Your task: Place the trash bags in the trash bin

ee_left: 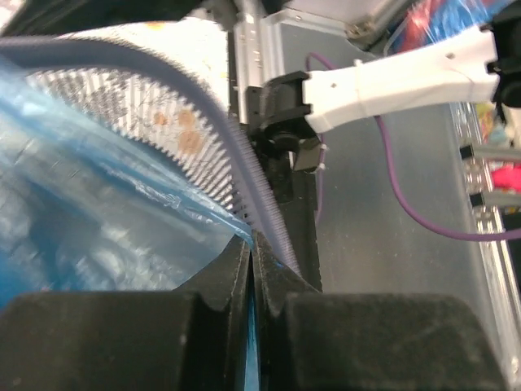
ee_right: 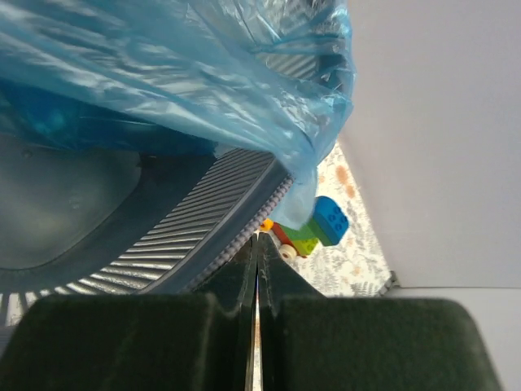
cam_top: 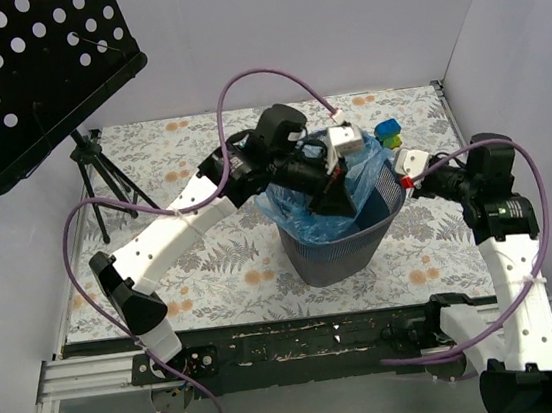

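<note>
The trash bin (cam_top: 347, 248), dark grey mesh, stands mid-table with the blue trash bag (cam_top: 302, 213) spread over its mouth and hanging inside. My left gripper (cam_top: 337, 195) reaches into the bin from the left. In the left wrist view it (ee_left: 252, 244) is shut on a fold of the blue film (ee_left: 89, 204), just inside the bin's rim (ee_left: 212, 114). My right gripper (cam_top: 397, 180) sits at the bin's right rim. In the right wrist view it (ee_right: 258, 241) is shut with nothing between the fingers, tips against the rim (ee_right: 236, 220), under the overhanging bag (ee_right: 203, 73).
A black perforated music stand (cam_top: 28, 76) on a tripod (cam_top: 102, 182) fills the back left. A multicoloured toy-brick car (cam_top: 388, 134) lies behind the bin on the right, also visible as the car (ee_right: 313, 230) past my right fingertips. White walls enclose the floral mat (cam_top: 213, 265).
</note>
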`<state>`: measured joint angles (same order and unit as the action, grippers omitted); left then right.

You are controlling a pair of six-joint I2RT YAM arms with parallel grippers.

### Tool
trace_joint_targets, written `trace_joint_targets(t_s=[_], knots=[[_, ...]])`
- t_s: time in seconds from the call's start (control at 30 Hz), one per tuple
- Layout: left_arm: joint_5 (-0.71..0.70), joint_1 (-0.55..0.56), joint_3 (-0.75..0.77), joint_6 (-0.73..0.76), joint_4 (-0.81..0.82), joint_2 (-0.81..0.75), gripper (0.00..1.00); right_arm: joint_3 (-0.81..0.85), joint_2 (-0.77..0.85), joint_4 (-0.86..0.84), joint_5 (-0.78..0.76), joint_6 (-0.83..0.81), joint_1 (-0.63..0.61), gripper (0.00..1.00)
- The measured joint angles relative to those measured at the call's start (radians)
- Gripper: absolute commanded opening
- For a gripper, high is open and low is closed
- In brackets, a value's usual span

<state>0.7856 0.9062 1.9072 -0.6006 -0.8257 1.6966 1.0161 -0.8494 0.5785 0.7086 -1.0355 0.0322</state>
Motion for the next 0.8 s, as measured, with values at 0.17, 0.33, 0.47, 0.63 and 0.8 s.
trace_joint_targets(t_s=[0.17,0.33,0.47,0.63,0.8], knots=[[-0.081,0.16,0.029,0.097,-0.044,-0.006,0.0,-0.012,0.105,0.014,-0.02,0.001,0.0,0.01],[-0.188,0.223,0.026,0.167,-0.062,-0.012,0.0,0.024,0.152,0.195,-0.024,0.008,0.0,0.01],[-0.275,0.212,0.014,0.197,-0.06,-0.032,0.0,-0.059,0.238,0.288,0.034,0.039,0.0,0.01],[-0.34,0.208,0.009,0.23,-0.066,-0.064,0.0,-0.19,0.325,0.237,0.108,0.284,0.0,0.01],[-0.391,0.208,-0.057,0.266,-0.078,-0.14,0.0,-0.204,0.27,0.146,0.151,0.483,0.0,0.01]])
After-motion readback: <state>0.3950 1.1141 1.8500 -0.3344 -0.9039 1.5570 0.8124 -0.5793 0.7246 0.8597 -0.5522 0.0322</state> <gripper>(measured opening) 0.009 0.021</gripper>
